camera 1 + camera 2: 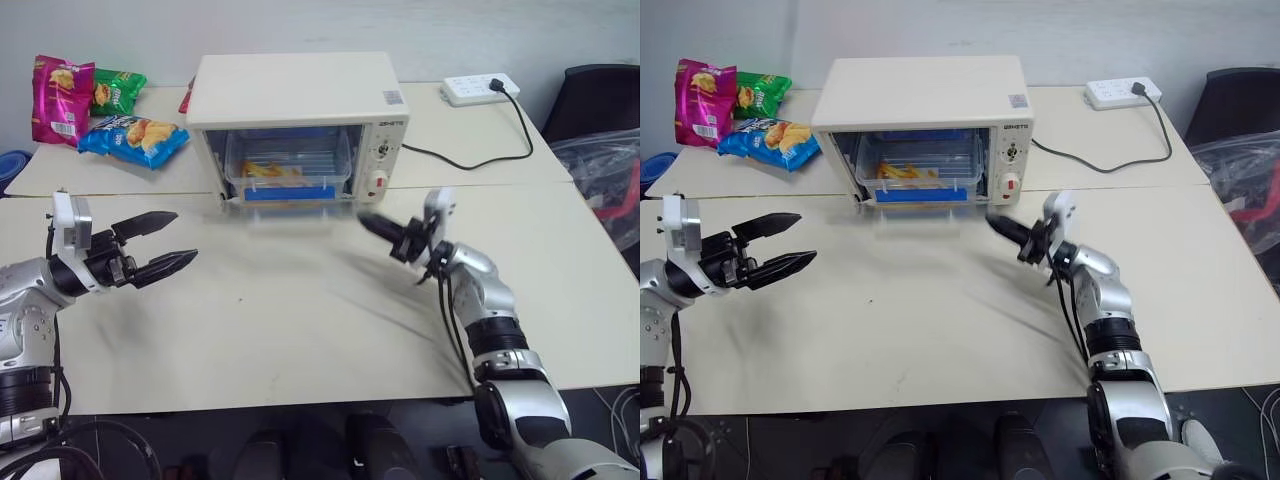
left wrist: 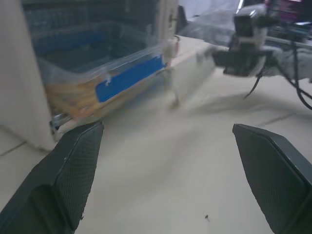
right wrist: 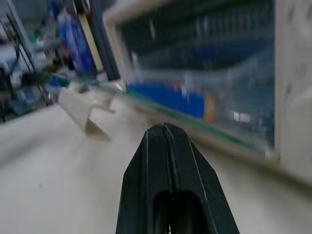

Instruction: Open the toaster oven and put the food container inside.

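Note:
The cream-white toaster oven [image 1: 300,95] stands at the back middle of the table. Its glass door [image 1: 290,212] hangs open toward me and looks blurred. The food container [image 1: 290,165], clear with a blue strip and yellow fries, sits inside on the rack; it also shows in the left wrist view [image 2: 97,83]. My left gripper [image 1: 185,236] is open and empty, well to the left of the oven, pointing right. My right gripper [image 1: 362,220] is shut and empty, its tip just off the door's right front corner below the control panel [image 1: 380,160].
Three colourful snack bags [image 1: 90,105] lie at the back left. A white power strip [image 1: 480,88] with a black cable [image 1: 470,158] sits at the back right. A black chair [image 1: 600,95] and a plastic bag [image 1: 615,170] stand past the right edge.

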### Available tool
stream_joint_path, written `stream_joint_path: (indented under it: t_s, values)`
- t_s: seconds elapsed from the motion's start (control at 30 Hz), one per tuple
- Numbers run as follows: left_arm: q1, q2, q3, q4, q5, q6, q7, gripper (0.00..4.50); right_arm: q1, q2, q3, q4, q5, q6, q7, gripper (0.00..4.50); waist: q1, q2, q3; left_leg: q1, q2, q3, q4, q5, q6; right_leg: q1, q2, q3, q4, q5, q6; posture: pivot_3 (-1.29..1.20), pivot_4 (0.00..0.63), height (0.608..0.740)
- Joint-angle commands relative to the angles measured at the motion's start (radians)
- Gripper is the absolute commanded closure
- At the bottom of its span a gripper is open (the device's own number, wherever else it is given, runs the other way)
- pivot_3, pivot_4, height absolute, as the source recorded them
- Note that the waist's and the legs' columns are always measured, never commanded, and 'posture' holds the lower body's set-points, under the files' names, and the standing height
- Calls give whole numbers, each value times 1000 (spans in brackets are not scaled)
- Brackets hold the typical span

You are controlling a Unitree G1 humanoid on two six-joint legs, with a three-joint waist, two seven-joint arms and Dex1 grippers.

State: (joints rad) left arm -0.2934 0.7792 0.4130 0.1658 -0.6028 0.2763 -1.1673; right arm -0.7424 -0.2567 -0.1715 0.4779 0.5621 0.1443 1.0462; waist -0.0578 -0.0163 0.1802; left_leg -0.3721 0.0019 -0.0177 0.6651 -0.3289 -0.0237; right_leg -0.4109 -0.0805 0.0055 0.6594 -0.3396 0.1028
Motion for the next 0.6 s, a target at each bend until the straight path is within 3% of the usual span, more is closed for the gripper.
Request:
stream_joint_path:
  t_s: [0.03,0.17,0.27,0.5,0.6]
  values:
    - [39,-5,27,-47,39,-73,52,16,-5,-7,-79,-149,114,90,-66,4500,7,0,0,0,0,0,0,0,0,0,0,0,-1,0,0,0,150,740]
    - [92,-14,14,-59,83,-102,108,16,95,-130,1,-289,-22,45,-22,4500,30,0,0,0,-2,-1,0,-1,1,1,-1,0,-2,0,0,0,150,740]
    - [158,-12,-8,-59,141,-180,95,0,219,-231,71,-392,-92,-61,102,3917,33,0,0,-1,-4,0,-1,-2,3,1,-3,0,-3,0,0,0,150,740]
    - [259,3,-14,-79,179,-297,62,0,489,-374,62,-474,-104,-195,274,1582,30,0,0,2,-2,3,-1,-3,5,2,-1,1,-7,1,1,0,150,740]
    - [281,-6,-12,-96,157,-277,69,0,522,-379,33,-423,-108,-249,255,657,31,0,0,2,-2,3,0,-5,9,3,-2,2,-6,1,1,0,150,740]
